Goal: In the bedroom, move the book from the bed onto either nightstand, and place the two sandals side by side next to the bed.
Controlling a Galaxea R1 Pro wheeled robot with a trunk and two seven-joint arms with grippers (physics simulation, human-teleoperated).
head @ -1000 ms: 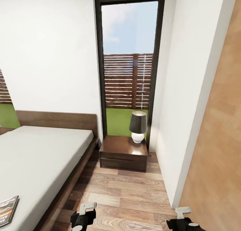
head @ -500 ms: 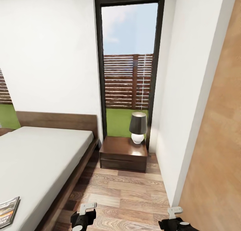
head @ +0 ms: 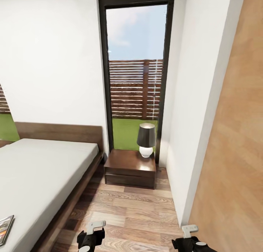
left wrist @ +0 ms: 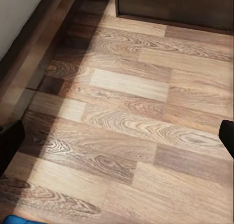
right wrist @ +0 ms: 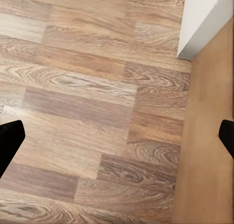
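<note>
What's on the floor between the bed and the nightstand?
Nothing: in the head view a narrow strip of bare wood-plank floor separates the bed from the nightstand.

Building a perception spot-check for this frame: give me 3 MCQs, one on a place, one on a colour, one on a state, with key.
1. Where does the lamp stand?
A. on the nightstand
B. on the bed
C. on the floor

2. What colour is the lamp's shade?
A. white
B. dark
C. bright blue

3. How is the left gripper?
A. shut on the book
B. shut, empty
C. open, empty

Key: 1 A, the lamp's white base sits on the cabinet top by the window. 2 B, the shade is dark above that base. 3 C, in the left wrist view the fingertips stand far apart over bare floor, and the book lies on the mattress.
</note>
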